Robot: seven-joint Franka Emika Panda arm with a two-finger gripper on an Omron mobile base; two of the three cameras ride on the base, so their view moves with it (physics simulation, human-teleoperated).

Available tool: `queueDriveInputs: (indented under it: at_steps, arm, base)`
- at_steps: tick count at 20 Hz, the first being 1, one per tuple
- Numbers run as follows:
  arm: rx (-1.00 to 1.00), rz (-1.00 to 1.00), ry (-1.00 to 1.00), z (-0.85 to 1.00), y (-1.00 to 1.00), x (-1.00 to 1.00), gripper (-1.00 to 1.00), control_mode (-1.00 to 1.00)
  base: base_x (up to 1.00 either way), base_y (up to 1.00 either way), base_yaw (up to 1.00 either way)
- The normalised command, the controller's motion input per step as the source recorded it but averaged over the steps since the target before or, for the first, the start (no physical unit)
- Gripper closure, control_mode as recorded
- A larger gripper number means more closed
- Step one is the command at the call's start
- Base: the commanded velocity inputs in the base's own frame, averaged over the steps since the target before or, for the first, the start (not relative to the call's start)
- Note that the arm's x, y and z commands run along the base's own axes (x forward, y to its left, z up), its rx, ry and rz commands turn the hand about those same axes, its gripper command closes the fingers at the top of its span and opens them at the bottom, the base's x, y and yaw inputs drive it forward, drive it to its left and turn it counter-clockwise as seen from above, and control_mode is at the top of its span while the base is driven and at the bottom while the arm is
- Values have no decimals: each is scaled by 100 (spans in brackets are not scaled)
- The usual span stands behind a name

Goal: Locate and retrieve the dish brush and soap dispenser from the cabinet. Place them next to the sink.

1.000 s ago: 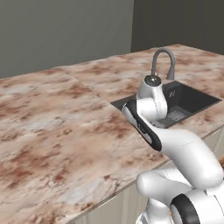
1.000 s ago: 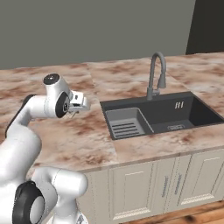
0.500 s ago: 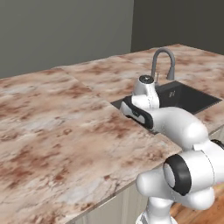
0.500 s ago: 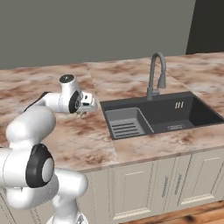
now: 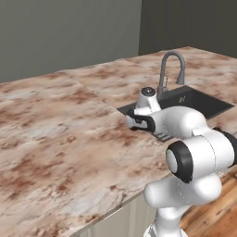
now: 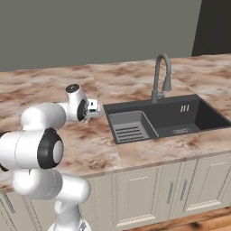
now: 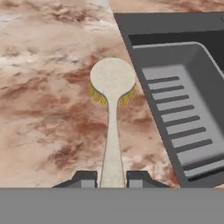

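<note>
hand (image 7: 112,179) pinching dish brush (image 7: 112,83) handle, handle's end hidden, sink (image 7: 175,26) cut off

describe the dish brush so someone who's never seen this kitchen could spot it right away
Find the black sink set in the marbled brown counter. Just beside the grey rack, the gripper holds the dish brush by its handle: cream, round head, yellow bristles underneath.
</note>
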Motion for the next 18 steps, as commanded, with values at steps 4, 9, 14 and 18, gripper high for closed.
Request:
queueDriveInputs:
  at_steps: [4,9,14,18]
  arm:
    - [-7,9,8,-33,9,50,100,-100]
    - [9,12,4,-37,-3,52,100,-100]
    - [0,7,0,-38,0,36,100,-100]
    - [-13,4,0,-44,0,21,100,-100]
  base:
    - [0,0,0]
    - [0,0,0]
    - [0,0,0]
    - [0,0,0]
